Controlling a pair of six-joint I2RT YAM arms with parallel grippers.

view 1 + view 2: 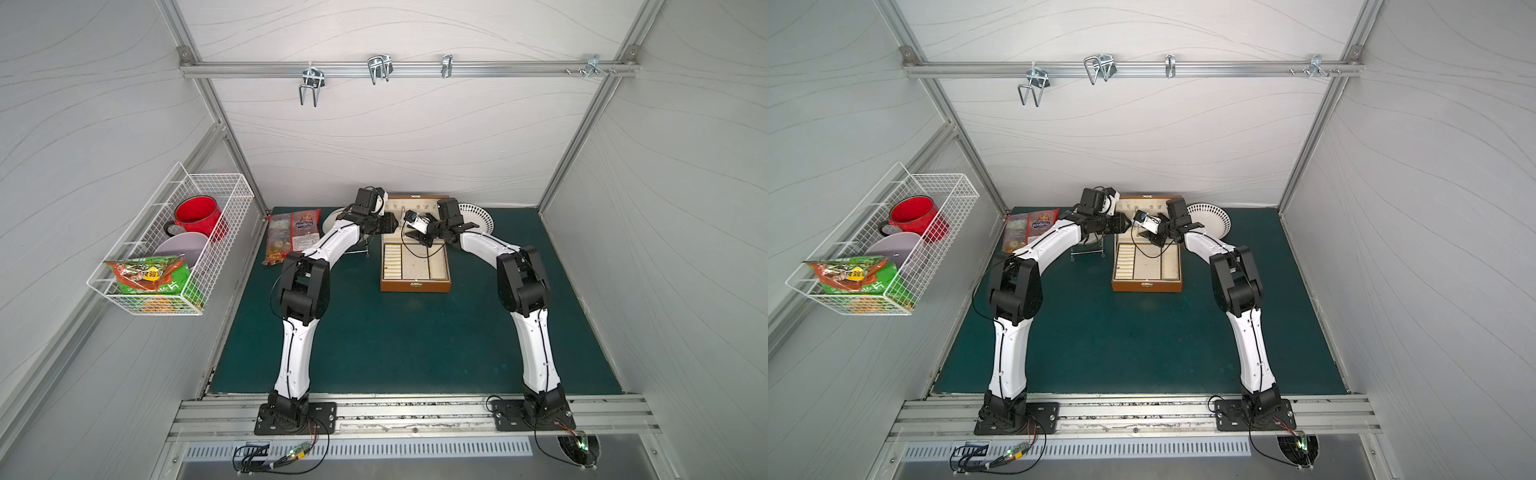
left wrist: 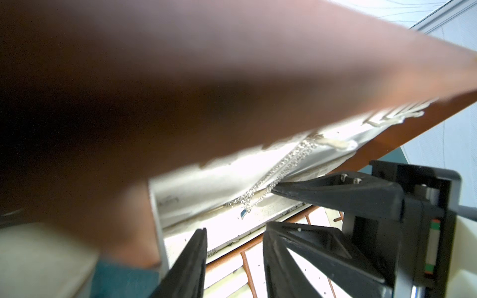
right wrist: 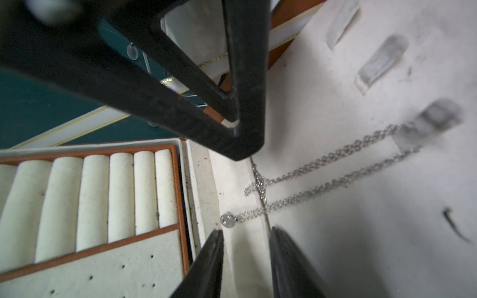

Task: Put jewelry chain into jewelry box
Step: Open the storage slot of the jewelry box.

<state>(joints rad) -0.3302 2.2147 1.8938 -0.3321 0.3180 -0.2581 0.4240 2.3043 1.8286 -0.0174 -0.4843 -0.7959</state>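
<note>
The jewelry box (image 1: 399,286) is set open on the green mat (image 1: 395,345), and its lid (image 3: 322,77) is stood up at the back. Both arms are bent in over the box.

The left gripper (image 2: 235,228) is seen with its jaws apart and nothing between them. The right gripper (image 3: 246,231) is also seen with its jaws apart, and no link is seen pinched in them.

The jewelry chain (image 3: 260,184) is found inside the box already. It is hung on a clear hook (image 3: 433,121) on the lid's cream lining, and two strands are let down from it side by side. The long way of the chain is run down the lid, from the hook toward the lid's bottom edge. There the loose links are bunched, and a small round end piece (image 3: 228,221) is laid.

The chain is placed straight ahead of the right gripper's tips. The round end piece is just beside one fingertip (image 3: 218,236), and the low strand is laid across the gap. The right gripper is judged to be the nearer one, though the left gripper's tip is close beside the bunch too. A short push forward is thought to be enough for a pinch.
</note>
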